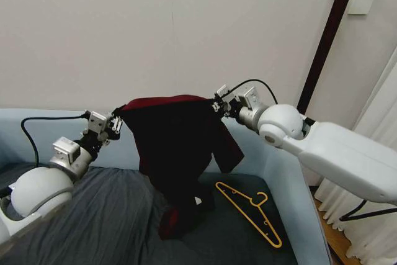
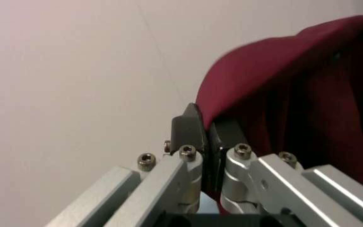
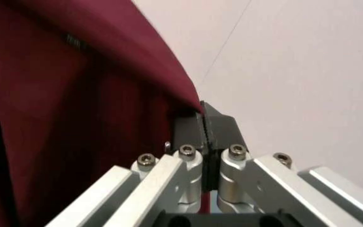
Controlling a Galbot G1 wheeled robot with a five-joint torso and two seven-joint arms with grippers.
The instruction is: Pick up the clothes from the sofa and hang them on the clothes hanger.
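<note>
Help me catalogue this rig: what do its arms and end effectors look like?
The left arm and right arm have glossy white rounded shells and silver wrists, each with a black cable. The left end effector and right end effector have silver bolted links and black pads.

The garment [image 1: 180, 141] hangs between the left end effector [image 1: 116, 116] and the right end effector [image 1: 217, 105], each pinching a top corner. Its lower end rests on the sofa [image 1: 87, 215]. A hanger [image 1: 248, 210] lies on the seat just to its right. The wall [image 1: 155, 29] stands behind.
</note>
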